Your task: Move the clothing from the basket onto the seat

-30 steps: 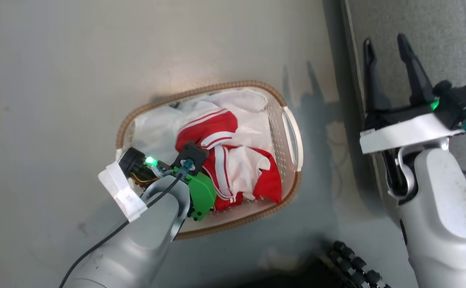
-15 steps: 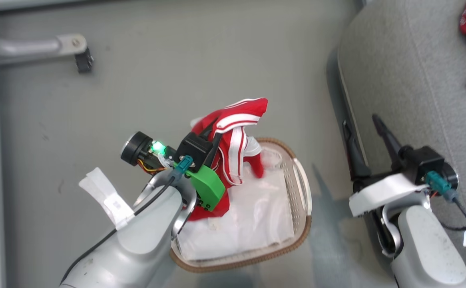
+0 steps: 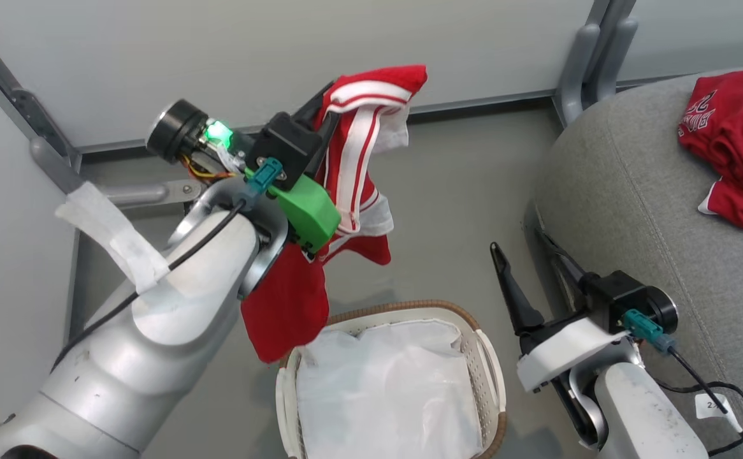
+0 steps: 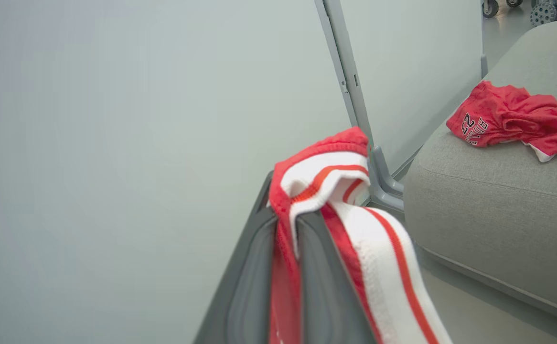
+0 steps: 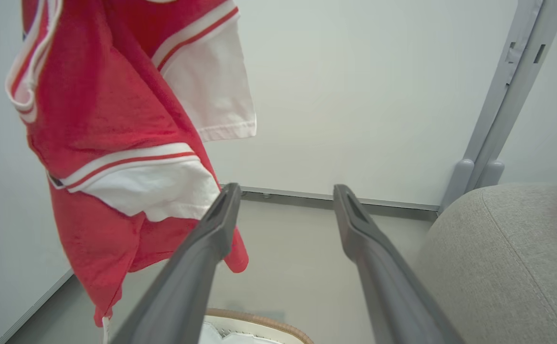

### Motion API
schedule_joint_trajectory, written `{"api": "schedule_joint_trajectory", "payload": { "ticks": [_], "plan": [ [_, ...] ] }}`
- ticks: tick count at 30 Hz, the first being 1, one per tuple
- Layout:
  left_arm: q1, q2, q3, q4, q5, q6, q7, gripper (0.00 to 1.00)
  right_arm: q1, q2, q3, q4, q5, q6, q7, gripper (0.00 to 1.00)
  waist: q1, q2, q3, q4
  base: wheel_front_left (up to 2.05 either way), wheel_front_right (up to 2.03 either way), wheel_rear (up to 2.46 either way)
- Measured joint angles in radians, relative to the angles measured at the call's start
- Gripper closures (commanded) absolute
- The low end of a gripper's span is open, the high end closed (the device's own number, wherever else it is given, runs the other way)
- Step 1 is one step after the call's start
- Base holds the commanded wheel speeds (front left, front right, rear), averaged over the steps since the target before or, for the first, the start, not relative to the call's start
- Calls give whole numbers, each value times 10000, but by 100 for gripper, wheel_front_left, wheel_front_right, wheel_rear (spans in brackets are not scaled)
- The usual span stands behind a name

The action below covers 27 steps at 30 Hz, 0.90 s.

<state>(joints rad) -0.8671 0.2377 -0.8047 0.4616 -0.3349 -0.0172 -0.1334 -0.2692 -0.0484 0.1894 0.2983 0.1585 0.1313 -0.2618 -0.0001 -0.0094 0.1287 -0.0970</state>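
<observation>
- The left gripper [image 3: 328, 105] pinches red shorts [image 3: 352, 159] — they hang above the basket [image 3: 492, 376].
- The right gripper [image 3: 517, 241] — fingers spread, empty — is beside the seat [image 3: 633, 210].
- A red jersey [image 3: 735, 140] lies on the seat.

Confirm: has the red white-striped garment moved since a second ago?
Yes: red white-striped garment rose out of the oval white plastic basket, hanging from left claw.
</observation>
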Motion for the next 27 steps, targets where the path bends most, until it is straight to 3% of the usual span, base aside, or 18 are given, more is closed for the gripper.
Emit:
{"api": "schedule_joint_trajectory", "payload": {
  "ticks": [8, 17, 27],
  "plan": [
    [-881, -33, 171, -637, -4, 52, 604, 100, -417, 0, 1505, -128, 113, 0, 0, 0, 0, 0, -374, 2, 0, 0, 0],
    [-1254, -556, -6, -625, -65, 171, 1024, 100, -1454, 2, 2821, -598, 704, 0, 0, 0, 0, 0, -430, 60, 0, 0, 0],
    [-1341, -1156, -318, -537, -247, 171, 1162, 100, -2278, 2, 2865, -476, 917, 0, 0, 0, 0, 0, -501, 399, 0, 0, 0]
  ]
}}
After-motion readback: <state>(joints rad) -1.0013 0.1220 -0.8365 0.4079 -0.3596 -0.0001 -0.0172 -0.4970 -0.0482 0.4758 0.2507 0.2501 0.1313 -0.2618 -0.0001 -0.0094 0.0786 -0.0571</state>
